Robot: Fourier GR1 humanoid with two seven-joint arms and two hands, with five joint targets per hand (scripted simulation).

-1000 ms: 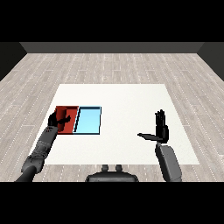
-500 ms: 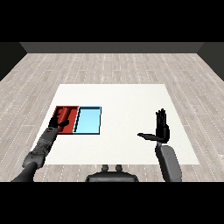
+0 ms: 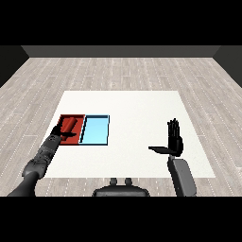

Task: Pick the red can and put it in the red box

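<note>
1. Lying inside the red tray (image 3: 64,140), the red can (image 3: 72,124) sits just beside the left hand (image 3: 61,132); whether its fingers grip is unclear.
2. Right hand (image 3: 175,141) hovers with fingers straight, thumb out.

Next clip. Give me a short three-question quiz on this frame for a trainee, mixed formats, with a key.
1. True or false: the red can lies in the blue tray.
2. Which hand is over the red tray? A) left hand B) right hand
3. Fill in: the right hand's fingers are ____ (straight/curled).

Key: 1 false; 2 A; 3 straight.
</note>
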